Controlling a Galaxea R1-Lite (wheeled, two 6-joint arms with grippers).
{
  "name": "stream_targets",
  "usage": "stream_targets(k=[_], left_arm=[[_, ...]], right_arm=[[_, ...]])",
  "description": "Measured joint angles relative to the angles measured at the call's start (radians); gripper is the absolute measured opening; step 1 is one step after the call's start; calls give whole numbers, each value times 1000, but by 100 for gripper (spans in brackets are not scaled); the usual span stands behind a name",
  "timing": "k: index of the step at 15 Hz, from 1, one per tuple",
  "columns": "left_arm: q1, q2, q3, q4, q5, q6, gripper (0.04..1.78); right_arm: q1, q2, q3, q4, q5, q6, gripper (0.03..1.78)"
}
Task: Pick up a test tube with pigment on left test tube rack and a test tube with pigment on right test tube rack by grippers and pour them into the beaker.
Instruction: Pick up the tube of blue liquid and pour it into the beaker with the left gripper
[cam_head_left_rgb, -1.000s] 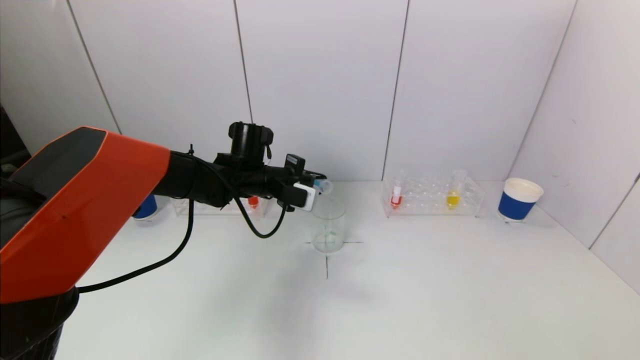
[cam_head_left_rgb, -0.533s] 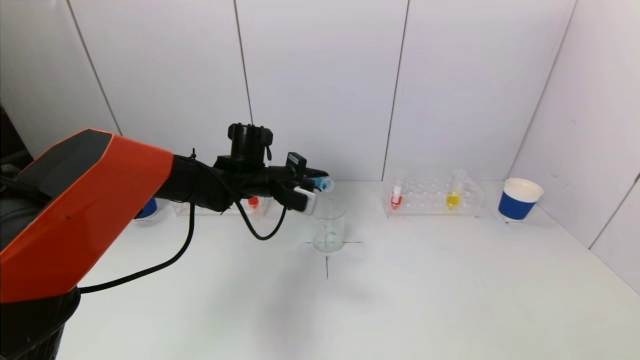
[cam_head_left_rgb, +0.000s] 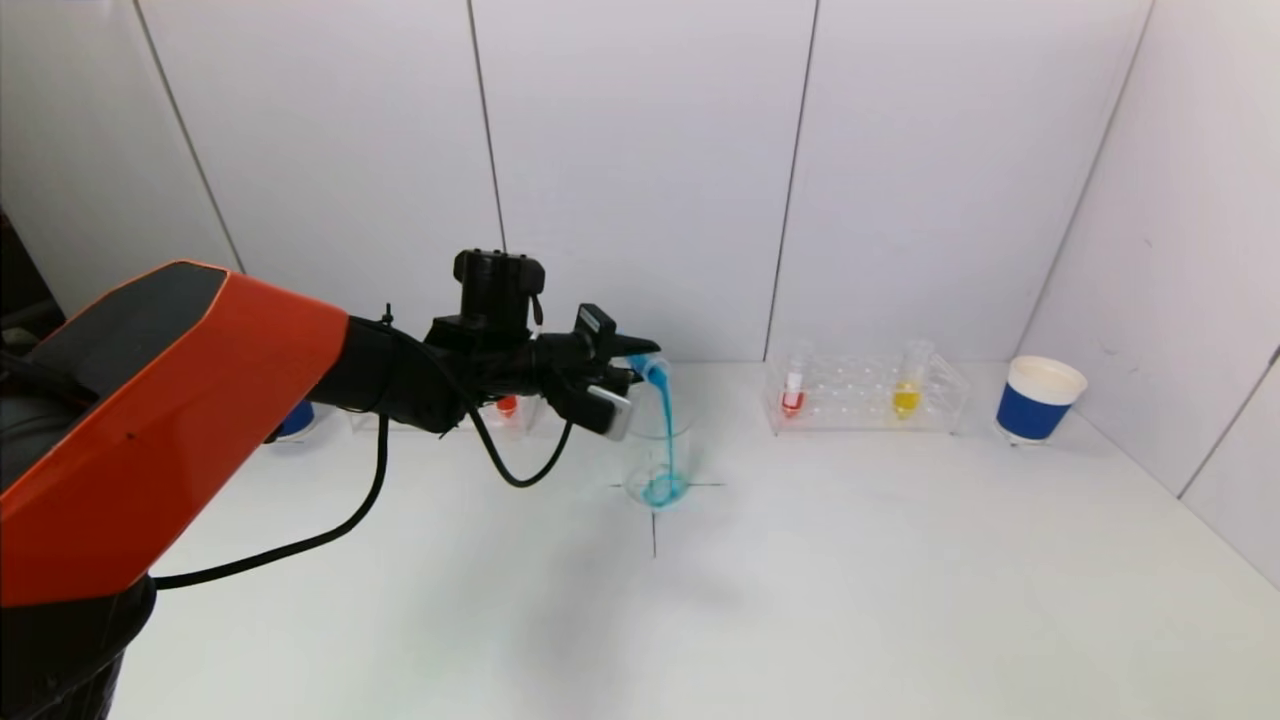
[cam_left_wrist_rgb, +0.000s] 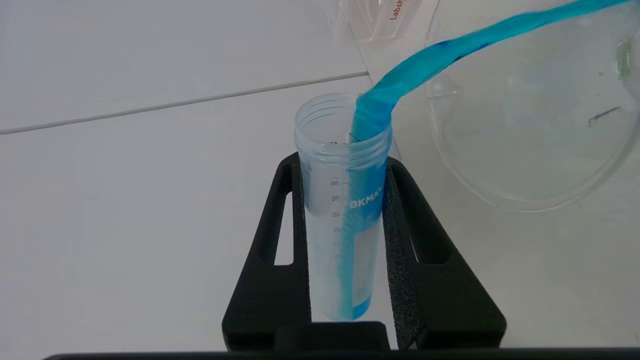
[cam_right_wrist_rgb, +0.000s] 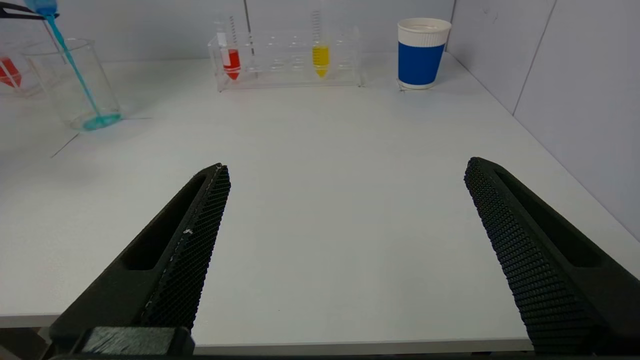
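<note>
So this was mid-pour on the first tube. The left gripper (cam_head_left_rgb: 625, 372) was clamped shut on the test tube (cam_left_wrist_rgb: 344, 210), fingers (cam_left_wrist_rgb: 407, 260) pressed against both sides of it, and the tube was tipped over past level above the rim of the beaker (cam_head_left_rgb: 658, 455). A stream of blue pigment (cam_head_left_rgb: 666, 425) was running from the tube's mouth down into the beaker, with a small blue pool already gathered on the bottom. The beaker sat about midway along the table (cam_head_left_rgb: 850, 600), closer to the back edge than the front, right on a cross mark.

There was still blue along the tube's lower wall in the left wrist view, so I'd say the pour wasn't finished. Next move, by my guess: hold the tilt steady, maybe tip a bit more, until it drains, then bring the tube back upright without dragging drips over the tabletop.

The right gripper (cam_right_wrist_rgb: 345, 250) hung well above the table near the front edge with its jaws spread wide and nothing in them. Its half of the job wasn't started: the right rack (cam_head_left_rgb: 862, 392) near the back edge, toward the back right corner, still held a red tube (cam_head_left_rgb: 792, 392) and a yellow tube (cam_head_left_rgb: 906, 392). It'd need to reach back there and pinch one cleanly from among the rack's holes.
</note>
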Motion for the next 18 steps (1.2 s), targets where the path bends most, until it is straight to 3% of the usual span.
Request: stream_targets(k=[18], left_arm=[[18, -4, 16, -118, 7, 114, 45]], right_arm=[[0, 0, 0, 0, 0, 0, 171]])
